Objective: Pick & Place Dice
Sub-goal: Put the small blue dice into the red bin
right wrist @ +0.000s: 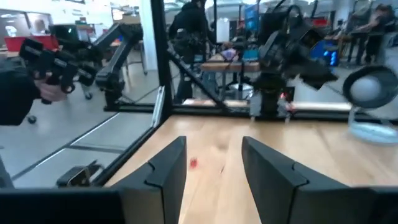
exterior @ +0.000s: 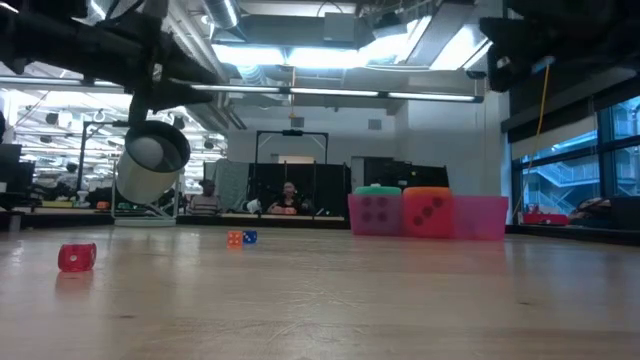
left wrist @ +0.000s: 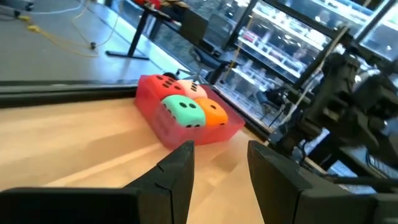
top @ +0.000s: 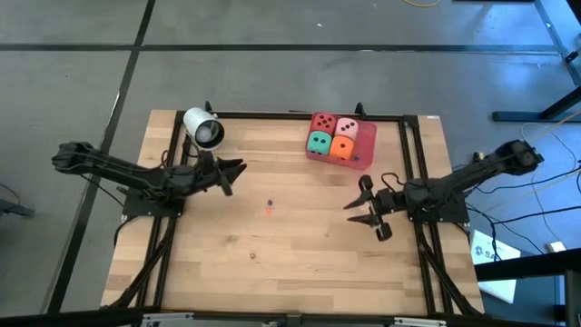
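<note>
We see a grey floor (top: 272,27) crossed by dark seams around the wooden table (top: 272,245). Beyond it, long ceiling lights (exterior: 330,93) glow over an open workroom with desks (exterior: 250,214), where a seated person (exterior: 289,199) shows far back. Large windows (exterior: 575,170) line one side.

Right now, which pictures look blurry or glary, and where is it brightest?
Low view: ceiling lights glare brightest, and the arms overhead go dark against them. Right wrist view: soft all over, the room behind smeared. High view: even light, the dice in the tray crisp.
</note>
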`<action>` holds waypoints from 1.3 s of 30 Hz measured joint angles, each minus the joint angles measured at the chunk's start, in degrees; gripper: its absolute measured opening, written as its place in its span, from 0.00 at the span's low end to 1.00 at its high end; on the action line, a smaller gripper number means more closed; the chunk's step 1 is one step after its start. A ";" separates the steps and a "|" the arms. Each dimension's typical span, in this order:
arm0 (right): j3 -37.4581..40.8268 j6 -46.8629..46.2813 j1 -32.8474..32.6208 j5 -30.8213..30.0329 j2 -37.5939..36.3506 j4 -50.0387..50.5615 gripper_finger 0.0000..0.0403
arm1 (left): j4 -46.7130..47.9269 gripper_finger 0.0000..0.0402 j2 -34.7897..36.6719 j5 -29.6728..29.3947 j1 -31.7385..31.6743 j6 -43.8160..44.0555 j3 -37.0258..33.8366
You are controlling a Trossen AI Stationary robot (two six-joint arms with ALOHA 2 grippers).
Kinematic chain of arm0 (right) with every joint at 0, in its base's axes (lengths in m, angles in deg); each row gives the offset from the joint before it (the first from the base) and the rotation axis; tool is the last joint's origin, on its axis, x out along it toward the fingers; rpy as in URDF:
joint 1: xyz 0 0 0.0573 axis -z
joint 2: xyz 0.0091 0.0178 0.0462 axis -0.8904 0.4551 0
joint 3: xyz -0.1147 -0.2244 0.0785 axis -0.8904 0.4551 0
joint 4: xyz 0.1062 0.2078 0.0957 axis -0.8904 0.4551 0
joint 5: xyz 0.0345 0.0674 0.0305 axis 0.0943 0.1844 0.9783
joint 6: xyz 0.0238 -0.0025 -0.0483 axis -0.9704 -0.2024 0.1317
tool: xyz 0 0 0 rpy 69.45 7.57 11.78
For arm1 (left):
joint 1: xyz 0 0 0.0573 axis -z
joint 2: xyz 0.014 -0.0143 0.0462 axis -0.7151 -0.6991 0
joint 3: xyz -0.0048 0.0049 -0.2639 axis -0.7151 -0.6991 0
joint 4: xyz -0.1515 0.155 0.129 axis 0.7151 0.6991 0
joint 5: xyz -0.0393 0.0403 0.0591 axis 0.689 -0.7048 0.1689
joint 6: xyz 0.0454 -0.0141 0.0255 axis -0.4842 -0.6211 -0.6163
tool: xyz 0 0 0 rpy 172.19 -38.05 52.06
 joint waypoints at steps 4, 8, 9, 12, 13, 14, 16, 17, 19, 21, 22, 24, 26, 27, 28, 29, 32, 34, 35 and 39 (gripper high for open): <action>1.29 -0.47 -2.70 -2.01 0.02 0.22 0.38 | -6.61 0.36 -3.72 -0.90 0.11 0.08 0.00; 1.37 -0.45 -4.01 -3.25 0.02 0.25 0.38 | -14.10 0.35 -8.20 0.21 0.11 -2.85 0.00; 1.37 -0.43 -4.05 -3.40 0.02 0.31 0.38 | -15.35 0.35 -9.26 0.21 0.11 -3.38 0.00; 1.37 -0.43 -4.03 -3.41 0.02 0.32 0.38 | -17.76 0.35 -12.22 0.22 0.11 -3.56 0.00; 1.37 -0.43 -4.03 -3.39 0.02 0.32 0.38 | -18.42 0.35 -13.24 0.22 0.11 -3.55 0.00; 1.37 -0.43 -4.03 -3.39 0.02 0.35 0.38 | -19.15 0.35 -14.27 0.36 0.11 -3.29 0.00; 1.37 -0.24 -4.03 -3.41 0.02 0.42 0.38 | -20.20 0.35 -16.25 0.95 0.13 -2.19 0.00; 1.37 0.19 -4.03 -3.39 0.02 0.41 0.38 | -20.86 0.35 -17.20 1.53 0.20 -1.75 0.00; 1.37 1.56 -4.03 -3.39 0.02 0.43 0.38 | -22.70 0.35 -19.52 1.94 0.75 -1.26 0.00; 1.37 2.74 -4.03 -3.57 0.02 0.35 0.38 | -25.14 0.34 -21.93 1.96 1.55 -1.33 0.00; 1.37 3.04 -4.03 -4.24 0.02 0.23 0.38 | -26.50 0.34 -23.16 1.96 2.06 -1.63 0.00; 1.37 3.43 -4.03 -6.66 0.02 0.22 0.38 | -29.53 0.34 -25.61 1.94 3.15 -2.75 0.00; 1.37 3.68 -4.03 -9.30 0.02 0.21 0.38 | -32.14 0.34 -27.90 1.92 4.27 -4.16 0.31; 1.37 3.72 -4.03 -10.26 0.02 0.21 0.38 | -33.00 0.34 -28.88 1.92 4.85 -5.06 0.63; 1.37 3.83 -4.03 -10.65 0.02 0.21 0.38 | -33.56 0.34 -29.75 1.94 5.34 -5.91 1.11; 1.37 3.79 -4.03 -10.70 0.02 0.21 0.38 | -33.72 0.34 -30.55 1.92 5.81 -6.80 1.75; 1.37 2.83 -4.03 -10.43 0.02 0.21 0.38 | -33.66 0.34 -32.62 2.24 7.31 -9.75 3.84; 1.37 2.15 -4.03 -10.40 0.02 0.21 0.38 | -33.67 0.33 -33.78 3.27 8.26 -11.91 5.30; 1.37 1.44 -4.03 -10.39 0.02 0.21 0.38 | -33.52 0.33 -34.23 3.75 8.82 -13.04 5.97; 1.37 -1.82 -4.03 -10.25 0.02 0.19 0.38 | -32.16 0.33 -35.71 4.88 11.15 -16.62 8.45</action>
